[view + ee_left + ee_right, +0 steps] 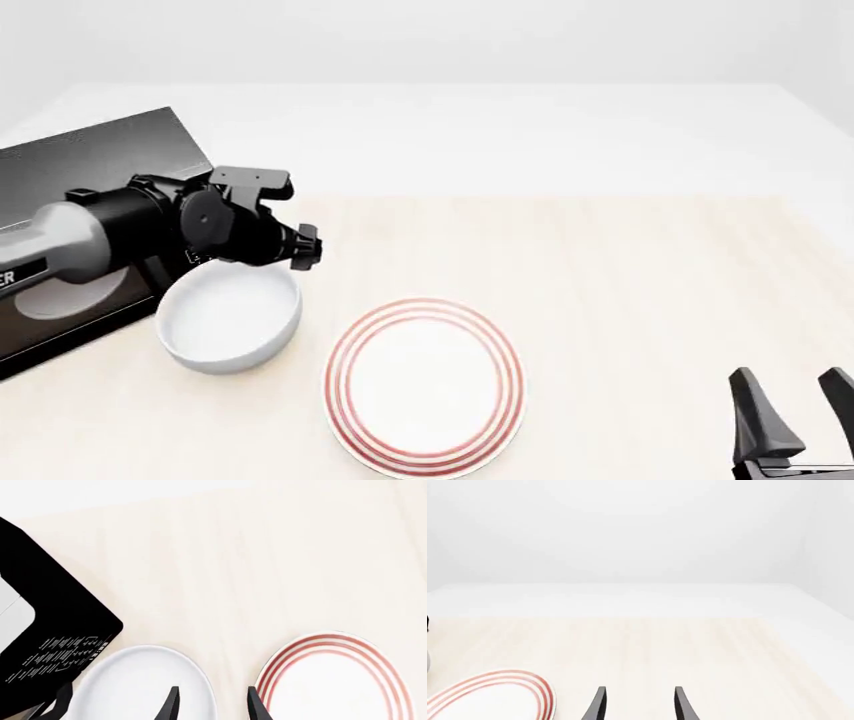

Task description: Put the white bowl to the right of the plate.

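The bowl is seen near the table's left edge, just left of the plate. Both the left gripper above its rim and the right gripper are held released.

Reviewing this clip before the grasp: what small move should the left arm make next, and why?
Probably lower the left gripper so its open fingers straddle the right rim of the white bowl. The bowl sits left of the plate, not yet gripped, and the wrist view shows one finger over the bowl and the other at the plate's left rim. The right gripper waits open, far off.
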`<state>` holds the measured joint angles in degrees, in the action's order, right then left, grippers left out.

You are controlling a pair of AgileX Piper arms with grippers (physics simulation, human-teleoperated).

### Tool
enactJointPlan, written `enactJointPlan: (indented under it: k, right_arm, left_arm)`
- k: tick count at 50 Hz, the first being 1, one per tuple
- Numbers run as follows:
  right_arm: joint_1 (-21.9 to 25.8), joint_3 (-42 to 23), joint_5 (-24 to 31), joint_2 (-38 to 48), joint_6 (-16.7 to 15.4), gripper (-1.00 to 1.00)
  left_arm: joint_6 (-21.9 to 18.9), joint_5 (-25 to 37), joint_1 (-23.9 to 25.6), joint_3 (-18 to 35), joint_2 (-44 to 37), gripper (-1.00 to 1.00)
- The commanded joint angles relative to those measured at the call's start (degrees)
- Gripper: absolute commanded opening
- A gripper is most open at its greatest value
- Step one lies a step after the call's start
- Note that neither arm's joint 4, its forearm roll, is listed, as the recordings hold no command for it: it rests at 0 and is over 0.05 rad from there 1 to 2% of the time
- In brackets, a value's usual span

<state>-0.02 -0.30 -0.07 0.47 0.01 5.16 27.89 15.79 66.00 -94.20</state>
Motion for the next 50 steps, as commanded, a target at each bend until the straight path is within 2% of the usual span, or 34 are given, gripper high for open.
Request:
enactJointPlan:
  k: [1,8,13,25,37,38,50]
  right_arm:
    - [0.0,0.0,0.0,0.0,0.0,1.0]
    - [0.0,0.0,0.0,0.0,0.0,1.0]
    - [0.0,0.0,0.0,0.0,0.0,1.0]
    - [0.0,0.0,0.0,0.0,0.0,1.0]
    - [0.0,0.0,0.0,0.0,0.0,1.0]
    - [0.0,0.0,0.0,0.0,0.0,1.0]
    - [0.0,0.0,0.0,0.0,0.0,1.0]
  left_arm:
    - [-0.1,-0.9,0.1,-0.3,-0.9,1.0]
    - [1.4,-2.4,0.9,-2.1,-1.2,1.0]
    - [0.2,-2.5,-0.3,-1.2,-2.8,1.0]
    - [1.9,-4.1,0.4,-1.4,-4.8,1.0]
    - [1.9,-4.9,1.7,-1.0,-6.0,1.0]
    - [2.4,-6.8,1.5,-3.8,-6.7,1.0]
    - [2.6,-7.3,1.9,-3.6,-7.6,1.0]
